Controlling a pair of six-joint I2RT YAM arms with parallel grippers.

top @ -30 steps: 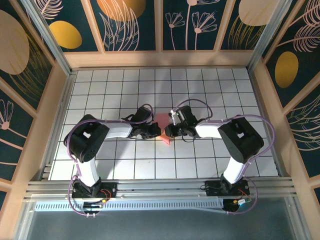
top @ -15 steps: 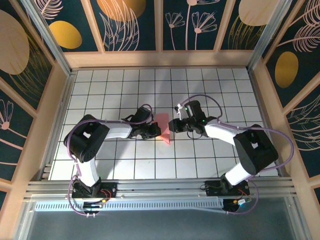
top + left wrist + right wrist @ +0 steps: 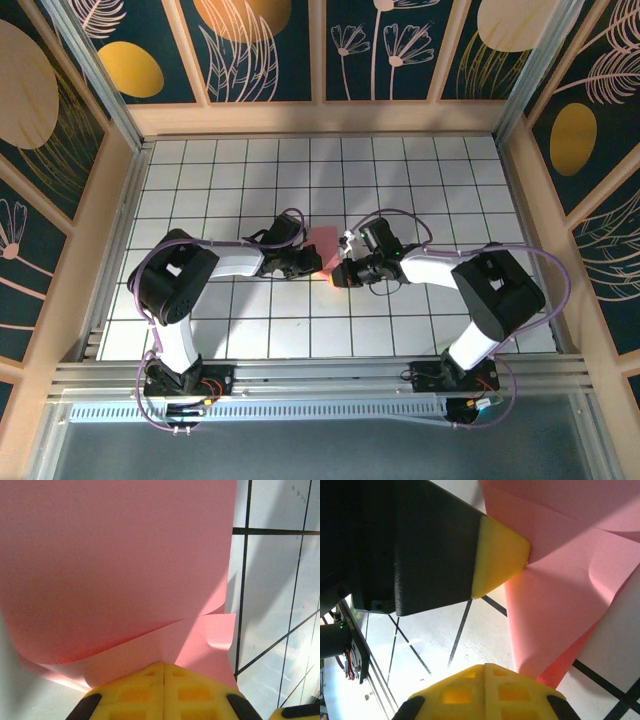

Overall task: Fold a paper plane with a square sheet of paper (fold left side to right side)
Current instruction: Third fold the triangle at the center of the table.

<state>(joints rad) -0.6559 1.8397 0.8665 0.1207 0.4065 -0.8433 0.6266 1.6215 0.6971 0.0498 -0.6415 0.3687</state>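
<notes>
Open tiles (image 3: 250, 180) surround the paper (image 3: 326, 240); left pincer (image 3: 164, 666) pinches its edge, right pincer (image 3: 485, 667) shut beside it.

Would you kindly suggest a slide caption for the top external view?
Mid-fold: left gripper pinches the pink sheet of paper, the shut right gripper alongside.

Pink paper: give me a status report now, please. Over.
Left gripper shut on the pink paper. Right gripper shut, tip against the paper's edge. Paper partly folded, one layer curling up. Nothing in the way.
</notes>
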